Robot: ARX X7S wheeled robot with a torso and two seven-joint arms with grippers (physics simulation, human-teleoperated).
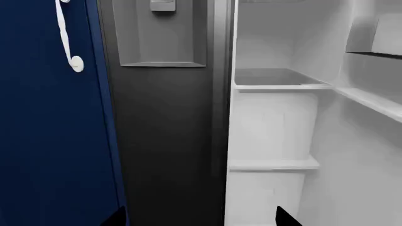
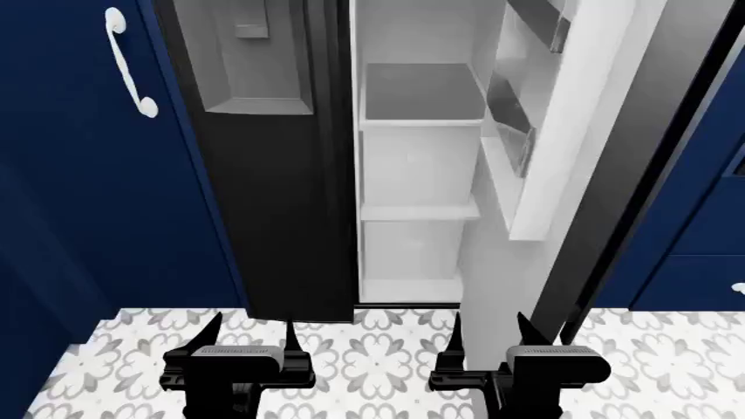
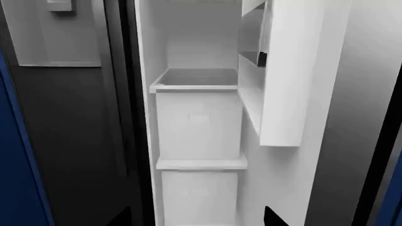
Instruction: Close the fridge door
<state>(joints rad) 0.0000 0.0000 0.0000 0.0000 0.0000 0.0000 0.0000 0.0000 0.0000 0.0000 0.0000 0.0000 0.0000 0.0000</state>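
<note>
The fridge door [image 2: 582,131] stands open, swung out to the right, with its white inner lining and shelf bins facing the white fridge compartment [image 2: 420,166]. Its dark edge [image 2: 664,166] runs down toward the floor just beyond my right gripper. In the right wrist view the fridge door [image 3: 295,70] fills the right side; in the left wrist view its lining [image 1: 370,141] shows beside the shelves. My left gripper [image 2: 250,336] [image 1: 201,219] is open in front of the black dispenser door. My right gripper [image 2: 493,336] [image 3: 197,219] is open, facing the open compartment, holding nothing.
A black door with a recessed grey dispenser [image 2: 262,78] stands shut left of the compartment. Navy cabinets with a white handle [image 2: 128,61] flank the left, and more navy cabinets [image 2: 710,227] lie behind the open door. Patterned floor tiles [image 2: 372,349] lie below.
</note>
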